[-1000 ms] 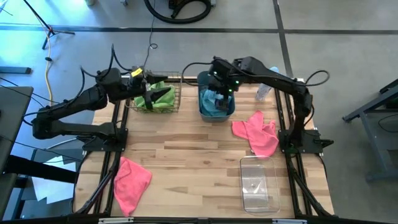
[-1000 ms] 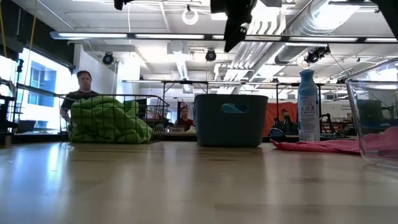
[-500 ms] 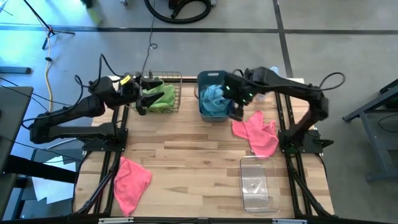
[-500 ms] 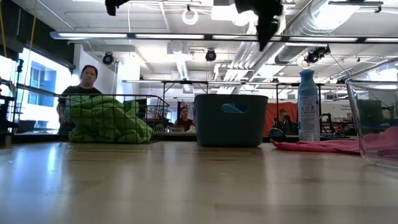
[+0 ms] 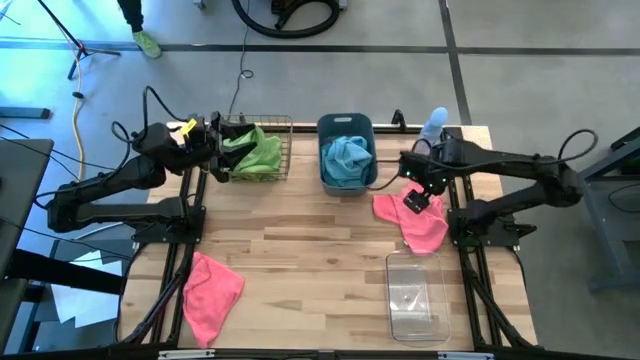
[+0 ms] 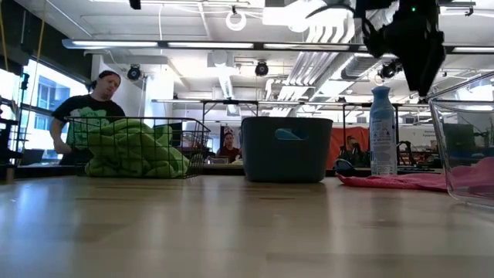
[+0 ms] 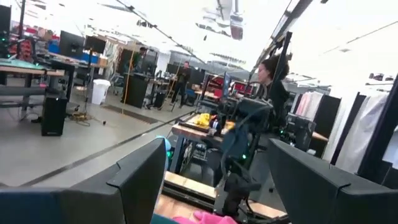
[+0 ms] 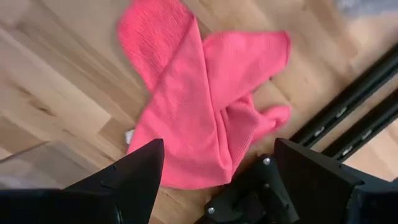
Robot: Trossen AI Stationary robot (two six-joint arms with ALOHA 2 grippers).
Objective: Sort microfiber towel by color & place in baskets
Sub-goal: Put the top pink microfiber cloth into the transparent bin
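Observation:
Lime green towels [image 5: 256, 152] lie in the wire basket [image 5: 287, 150] at the far left. Light blue towels [image 5: 347, 158] lie in the slate-blue tub [image 5: 322, 128]. One pink towel [image 5: 418, 220] lies crumpled flat on the table at the right and also shows in the right wrist view [image 8: 199, 99]. A second pink towel [image 5: 212, 288] lies at the near left. The clear bin [image 5: 415, 295] stands at the near right. My right gripper [image 5: 413, 197] hovers open above the right pink towel. My left gripper [image 5: 226, 150] is open and empty at the wire basket's left side.
A pale blue spray bottle [image 5: 432, 124] stands at the far right, behind my right arm. Bare wood lies in the table's middle and near part. A person [image 6: 89, 116] stands beyond the table's far left; their leg shows at the top of the high view [image 5: 133, 22].
My right gripper has left the slate-blue tub and swung toward the table's right and near side, ending over the right pink towel. My left gripper has drawn back from over the wire basket toward the table's left edge. The towels in both containers lie still.

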